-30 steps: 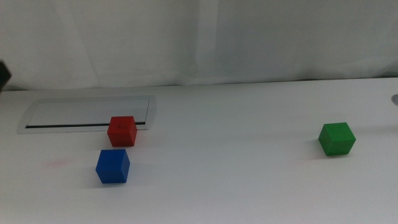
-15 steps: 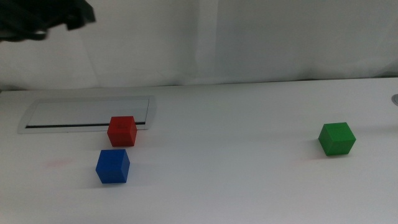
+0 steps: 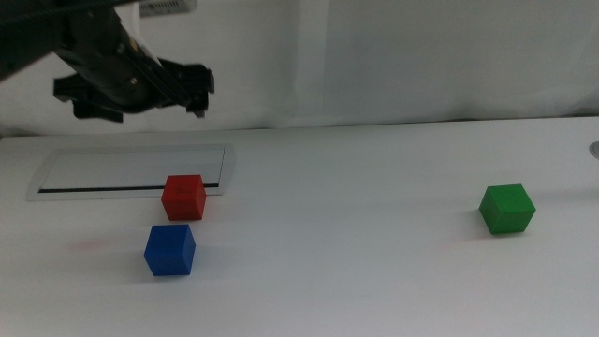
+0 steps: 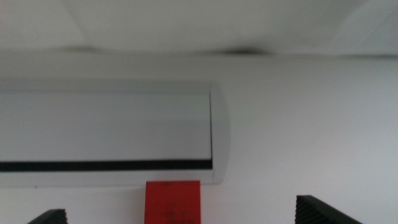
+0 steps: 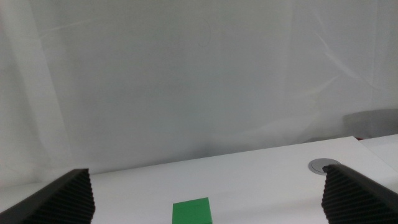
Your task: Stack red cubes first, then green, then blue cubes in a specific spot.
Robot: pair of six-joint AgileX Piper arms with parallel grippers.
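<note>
Above the grey slot panel [image 3: 131, 173], our left gripper [image 3: 192, 89] now hangs in the air, well clear of the worktop [image 3: 356, 262]. A second ago it was barely a dark sliver at the side of the middle view, and half a second ago only its tip showed in the upper corner; since then it has swung in over the panel. Its fingers [image 4: 326, 211] stand spread wide and hold nothing, as the left wrist view shows, with the red cube [image 3: 183, 197] sitting between them and below.

None of the three cubes has moved in that time. The red cube rests on the worktop touching the near edge of the slot panel. The blue cube [image 3: 169, 249] sits just in front of the red one, apart from it. The green cube [image 3: 507, 208] lies well away from the panel, on the far right side of the worktop.

Our right gripper [image 5: 211, 193] waits out of the middle view; its wrist camera shows its fingers [image 5: 62, 199] released and apart, with the green cube [image 5: 192, 211] ahead of them.

We judge the task has only begun: nothing is stacked, and the left arm's approach suggests the red cube comes first. We would need to descend squarely over it, taking care not to nudge the blue cube nearby.
</note>
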